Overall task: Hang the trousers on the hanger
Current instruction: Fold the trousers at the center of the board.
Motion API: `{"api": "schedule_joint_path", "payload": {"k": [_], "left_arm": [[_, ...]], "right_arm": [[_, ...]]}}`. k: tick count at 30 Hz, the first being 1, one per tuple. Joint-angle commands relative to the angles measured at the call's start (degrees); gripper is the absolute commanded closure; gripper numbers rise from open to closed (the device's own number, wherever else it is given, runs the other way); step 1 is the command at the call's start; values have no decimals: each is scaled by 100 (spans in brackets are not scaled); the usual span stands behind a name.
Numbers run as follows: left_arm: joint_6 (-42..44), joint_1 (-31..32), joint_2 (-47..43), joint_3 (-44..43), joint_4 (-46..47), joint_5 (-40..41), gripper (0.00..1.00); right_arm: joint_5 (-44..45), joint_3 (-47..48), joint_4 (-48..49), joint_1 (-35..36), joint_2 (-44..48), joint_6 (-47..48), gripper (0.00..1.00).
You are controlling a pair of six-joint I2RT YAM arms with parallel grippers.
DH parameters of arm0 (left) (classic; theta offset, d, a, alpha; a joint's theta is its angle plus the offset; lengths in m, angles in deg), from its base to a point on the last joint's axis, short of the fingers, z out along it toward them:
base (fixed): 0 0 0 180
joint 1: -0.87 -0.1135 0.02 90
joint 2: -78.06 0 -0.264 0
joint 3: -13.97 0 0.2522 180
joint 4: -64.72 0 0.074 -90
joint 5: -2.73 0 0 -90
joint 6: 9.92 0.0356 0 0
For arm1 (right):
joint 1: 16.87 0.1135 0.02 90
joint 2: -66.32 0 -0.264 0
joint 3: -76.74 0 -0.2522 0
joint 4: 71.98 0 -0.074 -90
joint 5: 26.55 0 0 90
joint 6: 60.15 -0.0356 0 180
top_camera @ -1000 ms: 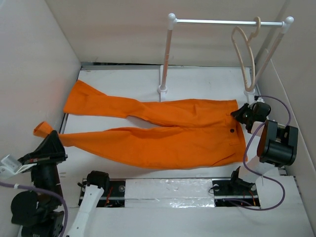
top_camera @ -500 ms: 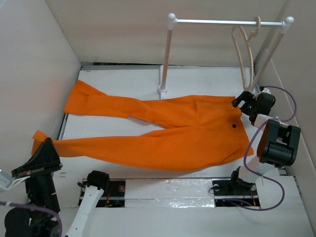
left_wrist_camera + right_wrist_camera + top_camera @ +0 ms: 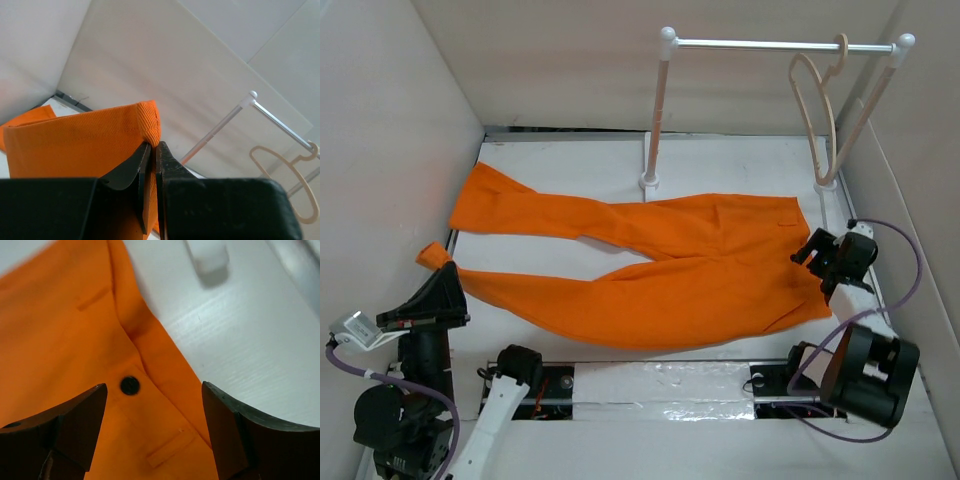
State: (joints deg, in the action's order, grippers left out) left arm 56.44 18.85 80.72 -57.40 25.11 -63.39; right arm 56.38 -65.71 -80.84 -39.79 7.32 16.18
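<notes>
The orange trousers [image 3: 660, 270] lie flat across the table with the waist at the right and both legs running left. My left gripper [image 3: 444, 275] is shut on the cuff of the near leg [image 3: 75, 140] and holds it lifted off the table; in the left wrist view the left gripper [image 3: 152, 145] pinches the folded hem. My right gripper [image 3: 809, 250] hovers open over the waistband, and in the right wrist view the right gripper [image 3: 154, 387] has the dark button [image 3: 130, 385] between its spread fingers. The beige hanger [image 3: 817, 105] hangs by its hook on the rod at the back right.
A white rack with a metal rod [image 3: 770, 44] stands at the back, one foot [image 3: 649, 182] by the trousers and one [image 3: 826, 182] near the right wall. White walls close in left, back and right. Bare table [image 3: 250, 340] lies right of the waistband.
My right gripper has let go of the waist, opened, and drawn back toward the near side. My left gripper moved left, then back right with the cuff, pulling the near leg.
</notes>
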Motion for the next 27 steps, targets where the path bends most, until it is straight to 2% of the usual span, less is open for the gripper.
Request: {"api": "schedule_joint_path", "payload": {"k": [1,4,5,6,7,10,11,14,16,17,19,22,27], "left_arm": [[8,144,-142,56,712,-190,100],[35,145,-221,144,757,-217,100],[26,145,-248,188,783,-208,100],[43,197,-248,223,800,-173,100],[52,197,-239,267,809,-147,100],[123,250,-248,337,827,-85,100],[114,250,-248,372,853,-85,100],[140,250,-231,478,923,-103,100],[149,250,-204,522,932,-76,100],[105,250,-221,618,958,-76,100],[79,250,-248,733,1029,-155,100],[70,250,-187,803,1003,-103,100],[78,250,-222,935,1108,-120,100]], "right_arm": [[-546,344,-366,-125,-812,565,17],[-1031,643,-254,-125,-1506,708,21],[-1111,662,-158,-125,-1613,708,27],[-1164,671,-61,-125,-1710,673,46],[-1200,688,105,-73,-1902,577,55],[-1244,819,423,129,-2360,392,75],[-1296,985,493,130,-2762,331,86],[-1796,1224,1089,217,-3466,-125,100],[-1614,1750,479,349,-3504,-337,100],[-1779,1856,781,436,-3452,-68,100],[-1657,2347,138,437,-3223,-127,100],[-1675,2752,151,437,-3021,-302,100],[-1781,3631,-297,630,-3565,-242,100]]}}
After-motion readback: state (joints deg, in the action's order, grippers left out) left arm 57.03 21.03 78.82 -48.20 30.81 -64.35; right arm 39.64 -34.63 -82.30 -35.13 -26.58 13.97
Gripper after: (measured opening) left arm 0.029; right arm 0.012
